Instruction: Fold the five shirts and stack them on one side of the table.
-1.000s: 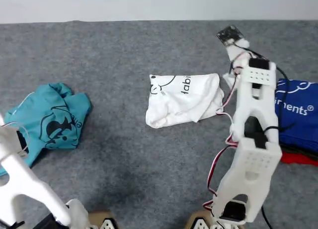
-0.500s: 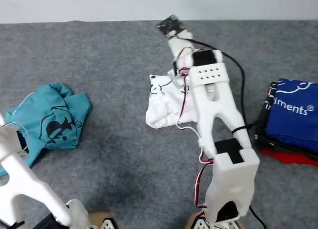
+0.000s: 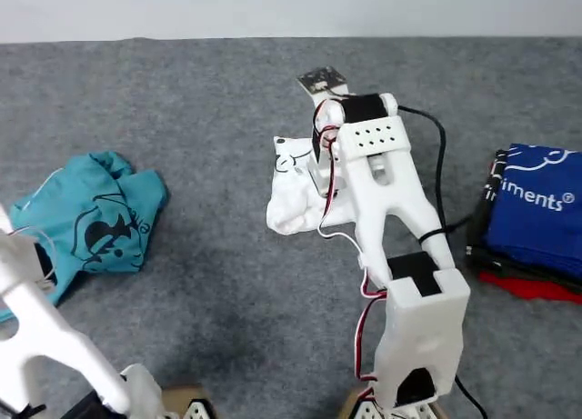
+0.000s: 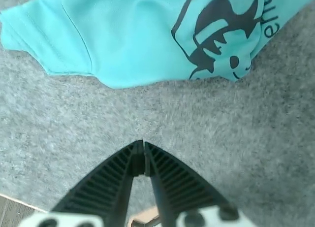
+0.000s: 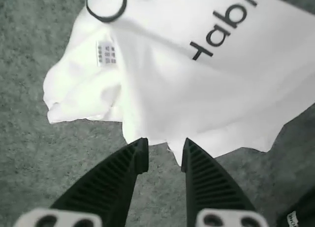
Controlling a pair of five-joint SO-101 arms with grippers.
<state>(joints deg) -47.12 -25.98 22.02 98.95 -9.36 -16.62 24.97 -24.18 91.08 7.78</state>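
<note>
at the right gripper [image 5: 165,150]: slightly parted, holding nothing, over the white shirt's [image 5: 197,89] edge. at the left gripper [image 4: 143,145]: pressed closed, empty, above grey table [image 4: 231,138] beside the teal shirt [image 4: 133,35].

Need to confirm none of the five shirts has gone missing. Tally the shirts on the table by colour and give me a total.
Teal shirt, crumpled: 1
White shirt, crumpled: 1
Blue shirt, top of the stack: 1
Black shirt, a thin layer under the blue: 1
Red shirt, bottom of the stack: 1
Total: 5
</note>
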